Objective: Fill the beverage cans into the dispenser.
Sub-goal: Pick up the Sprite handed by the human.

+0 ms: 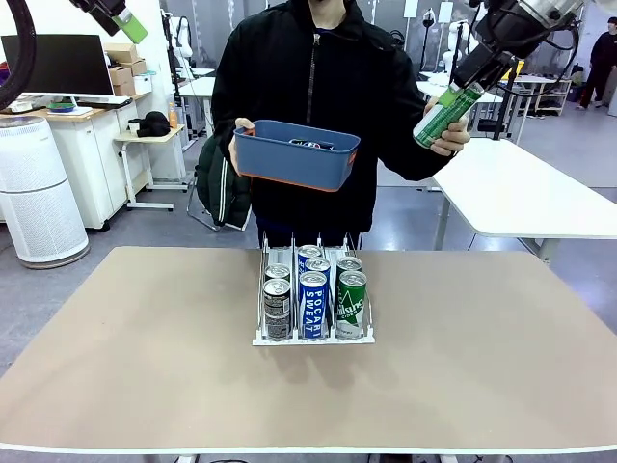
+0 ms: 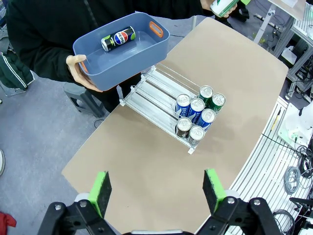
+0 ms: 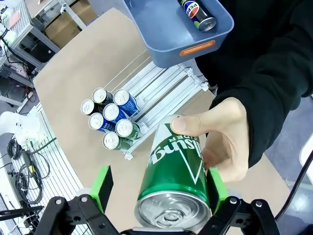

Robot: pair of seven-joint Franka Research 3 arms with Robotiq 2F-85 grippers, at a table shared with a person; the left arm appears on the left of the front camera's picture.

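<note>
Green can [image 3: 171,161]: white script partly under a thumb; sits between the right gripper's [image 3: 159,185] spread pads, held by the person's hand [image 3: 225,137].
Right gripper: released, one pad clear of the can.
Left gripper [image 2: 157,191]: released, high over the table [image 2: 146,166].
Dispenser [image 2: 156,90]: mid-table; two dark cans [image 1: 277,307], three blue "POCARI SWEAT" cans [image 1: 313,307], two green cans [image 1: 351,301], at its front.
Blue tub [image 2: 93,63]: in the person's other hand [image 2: 78,73]; one "PEPSI" can [image 2: 117,38] lies inside.

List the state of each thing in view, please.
Green can: tilted, held by the person's hand.
Right gripper: open around that can, not clamped.
Left gripper: open, empty.
Tub: held up by the other hand, one Pepsi can lying inside.
Dispenser: on the table, seven cans upright at its front.
</note>
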